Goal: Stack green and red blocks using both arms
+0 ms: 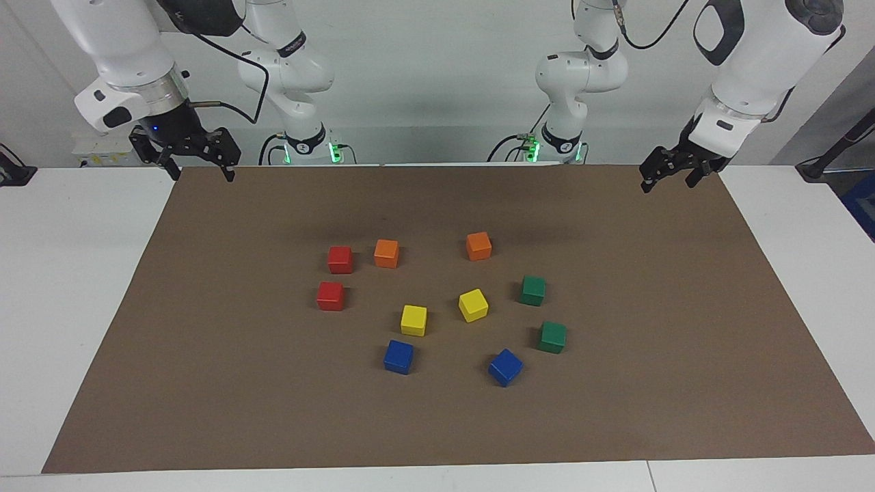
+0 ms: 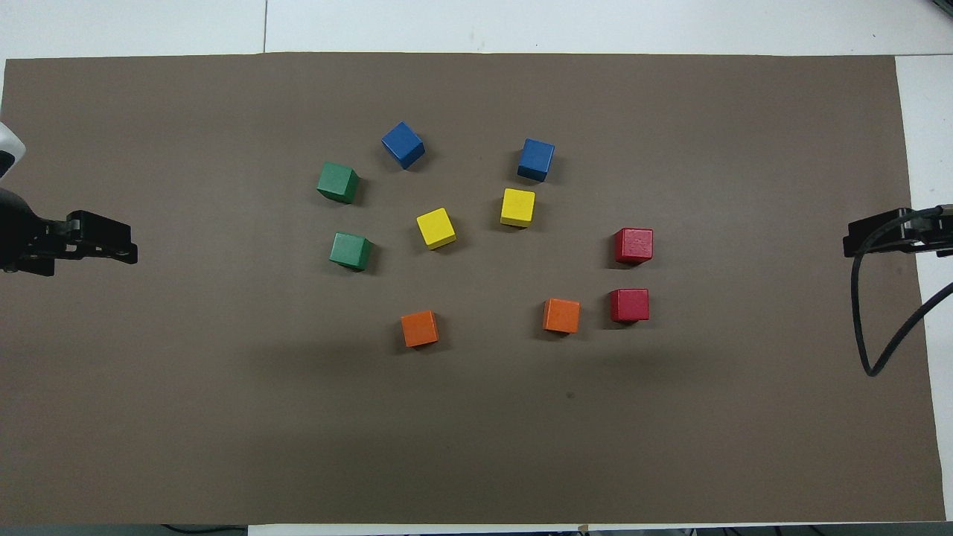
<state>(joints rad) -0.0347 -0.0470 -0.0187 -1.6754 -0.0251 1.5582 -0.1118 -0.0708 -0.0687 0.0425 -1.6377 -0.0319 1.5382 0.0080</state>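
the two white jointed arms both wait raised at the robots' end of the bench. the left end effector [image 1: 670,176] hangs over the side of the brown paper mat [image 1: 205,383] at the left arm's end, and the right end effector [image 1: 199,167] hangs over the mat's side at the right arm's end. the right one's black fingers stand well apart with nothing between them. the left one's fingers also hold nothing, but how wide they stand cannot be told.

nearest the robots lie two small orange matte cubes [image 1: 478,246] [image 1: 386,253], well apart from each other. just beside the second, toward the right arm's end, sits one bright red matte cube [image 1: 340,260]. the second red cube [image 1: 330,296] rests a little farther from the robots, close to the first but not touching. toward the left arm's end, one dark green matte cube [image 1: 532,290] sits at about that same depth, and the second green cube [image 1: 551,337] lies farther out, near it and apart. between the red and green pairs sit two yellow matte cubes [image 1: 473,305] [image 1: 413,320]. farthest from the robots are two blue matte cubes [image 1: 398,357] [image 1: 505,367]. every cube rests singly on the mat, none stacked.
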